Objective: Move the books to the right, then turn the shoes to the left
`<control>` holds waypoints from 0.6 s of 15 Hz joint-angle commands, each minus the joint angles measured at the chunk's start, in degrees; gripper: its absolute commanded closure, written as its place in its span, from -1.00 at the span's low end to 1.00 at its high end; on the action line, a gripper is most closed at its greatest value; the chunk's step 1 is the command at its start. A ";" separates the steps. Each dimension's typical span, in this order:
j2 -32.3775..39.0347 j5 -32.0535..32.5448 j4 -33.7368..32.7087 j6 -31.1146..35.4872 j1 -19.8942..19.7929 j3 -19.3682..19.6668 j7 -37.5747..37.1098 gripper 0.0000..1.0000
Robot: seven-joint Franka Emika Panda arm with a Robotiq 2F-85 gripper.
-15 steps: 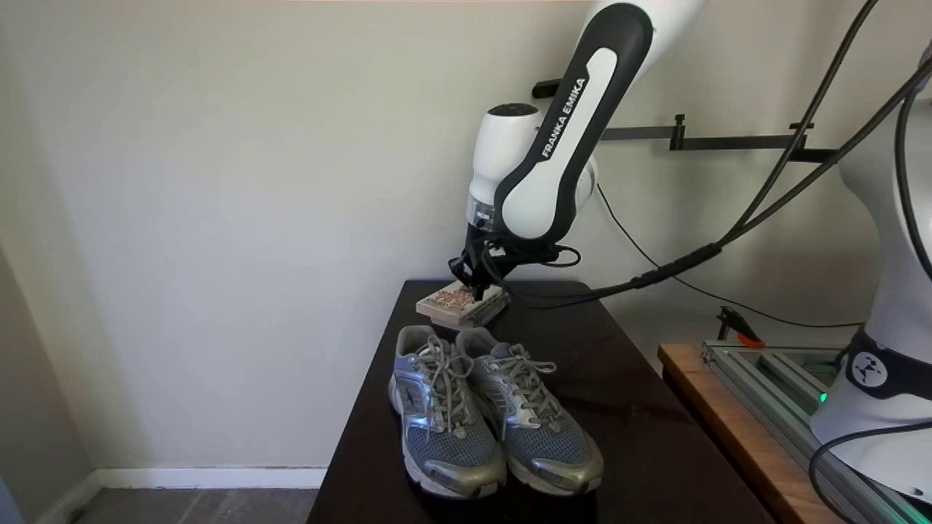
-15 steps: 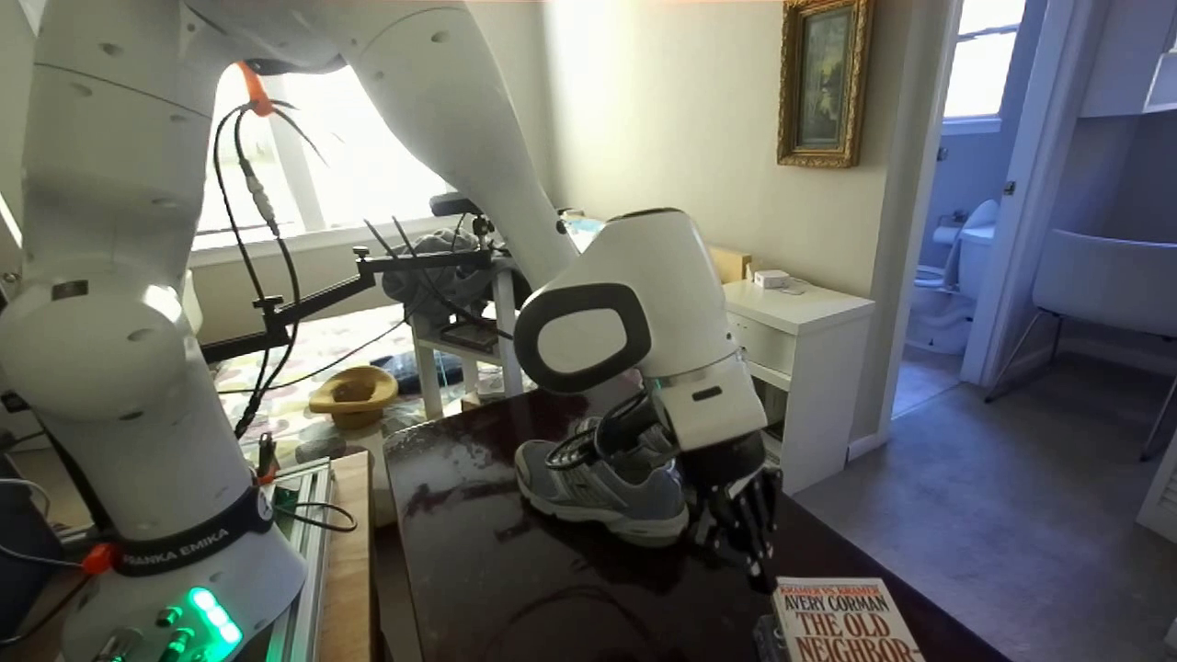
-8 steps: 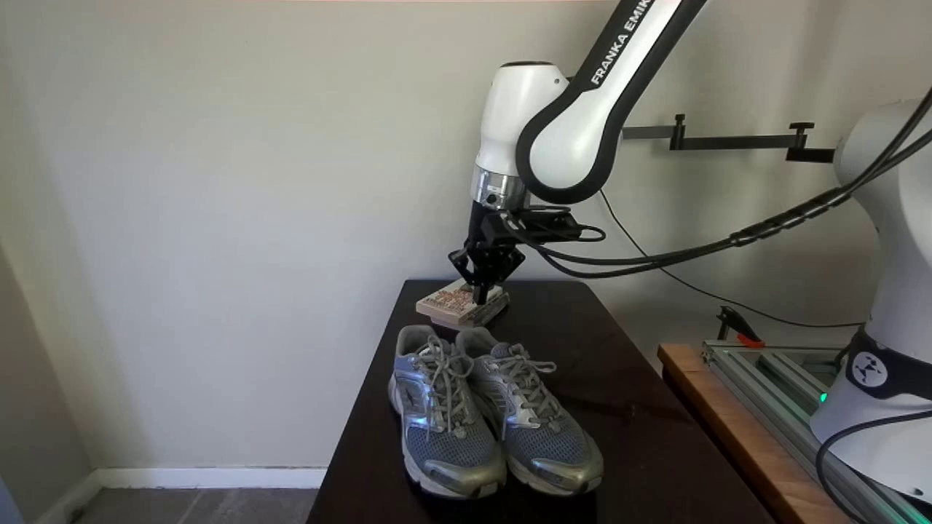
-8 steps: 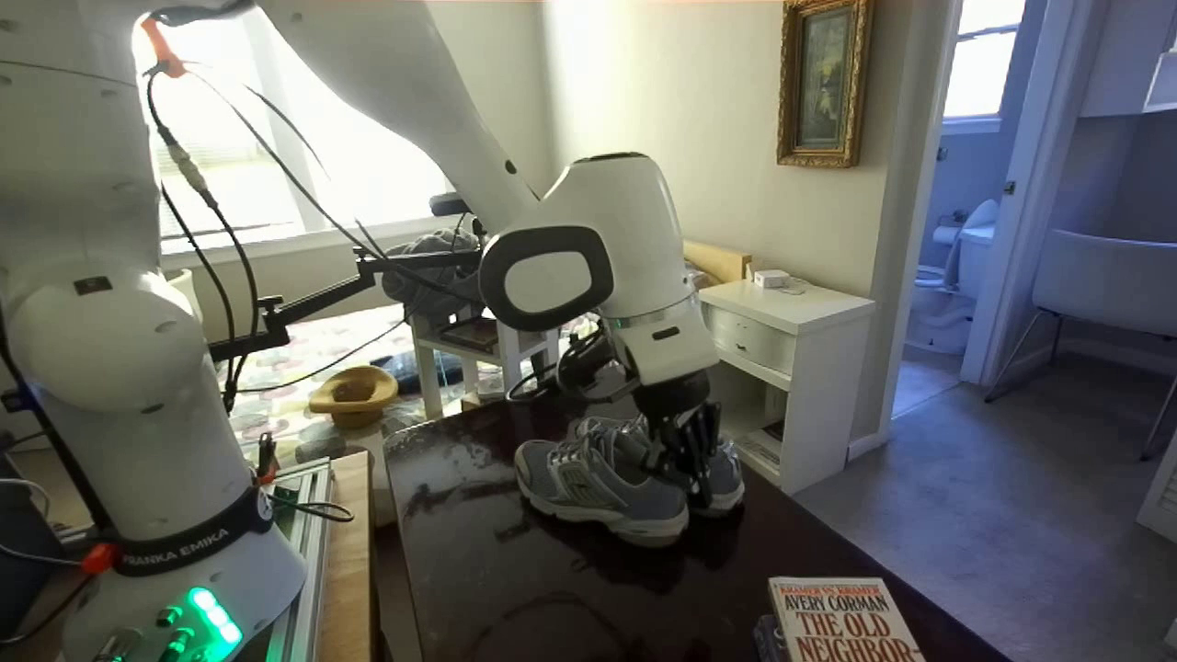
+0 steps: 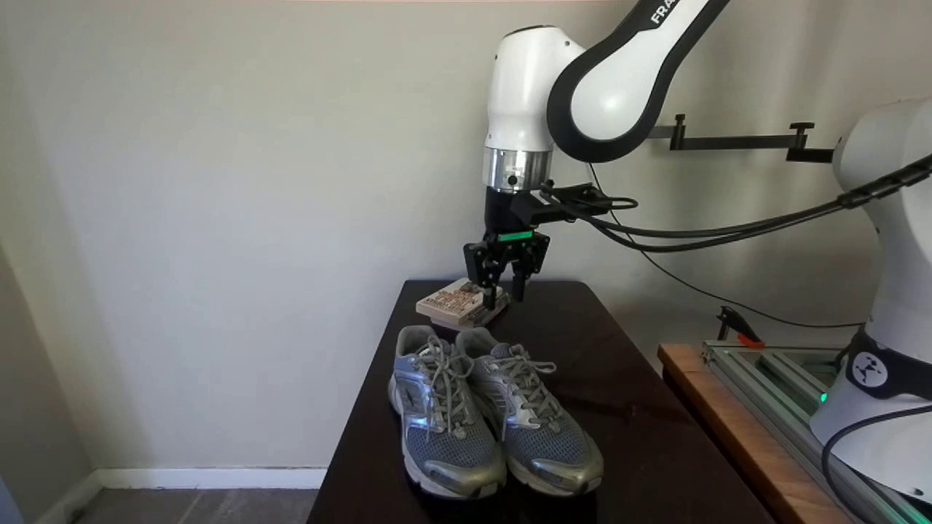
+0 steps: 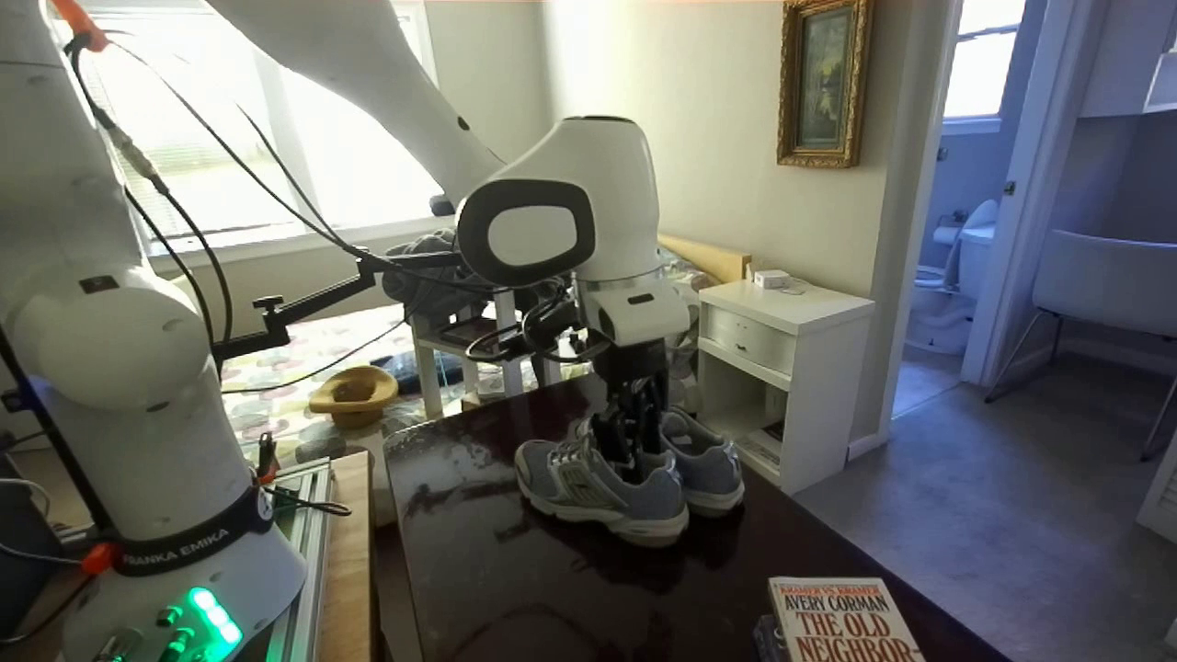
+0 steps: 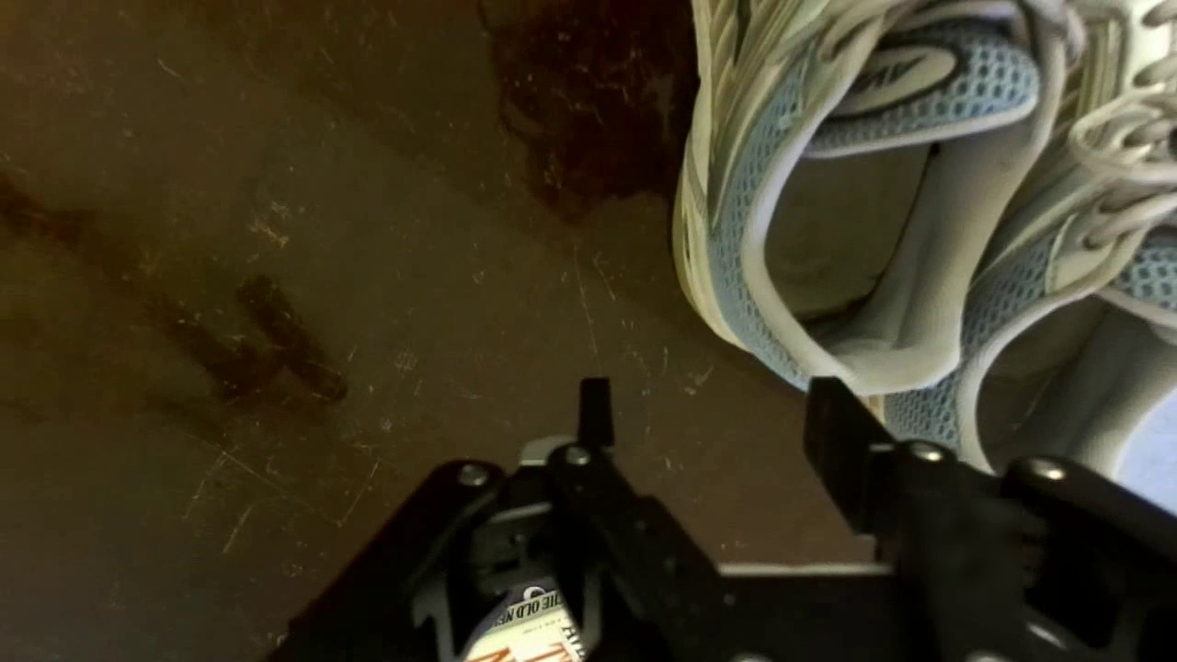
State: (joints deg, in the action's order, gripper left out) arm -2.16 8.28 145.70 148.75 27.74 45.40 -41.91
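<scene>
Two books lie stacked; the top book [image 5: 455, 300] has a pale cover, and its red title shows on the top book [image 6: 841, 621], which the frame's lower edge cuts off. Part of a book [image 7: 524, 634] peeks out beneath the left finger in the wrist view. Two grey-blue running shoes stand side by side: one shoe [image 5: 444, 415] and its neighbour [image 5: 539, 415], heels toward the books. My gripper [image 7: 708, 405] is open, with only tabletop visible between its fingers. It hangs above the table near the shoes' heels; the right finger overlaps a heel in the picture, contact unclear.
Everything stands on a dark, scratched table [image 5: 641, 437]. The robot's base rests on a wooden bench [image 5: 699, 386] beside it. Black cables [image 5: 728, 236] run from wrist to arm. Beyond the table are a white nightstand [image 6: 800, 368] and a bed with a yellow hat [image 6: 354, 395].
The gripper has opened from shut. It has risen and moved away from the books toward the robot's side, and the wrist is now more upright. The shoes have stayed in place.
</scene>
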 commanded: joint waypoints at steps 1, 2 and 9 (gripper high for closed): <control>-4.25 -0.27 1.72 -5.29 -14.31 -15.80 2.05 -0.75; -4.47 -0.93 1.76 -6.80 -17.82 -19.83 2.75 -0.91; -1.76 -0.26 3.04 -5.92 -31.25 -33.06 4.10 -1.00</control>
State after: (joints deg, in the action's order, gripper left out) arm -4.03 8.04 147.71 142.19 0.34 15.47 -39.02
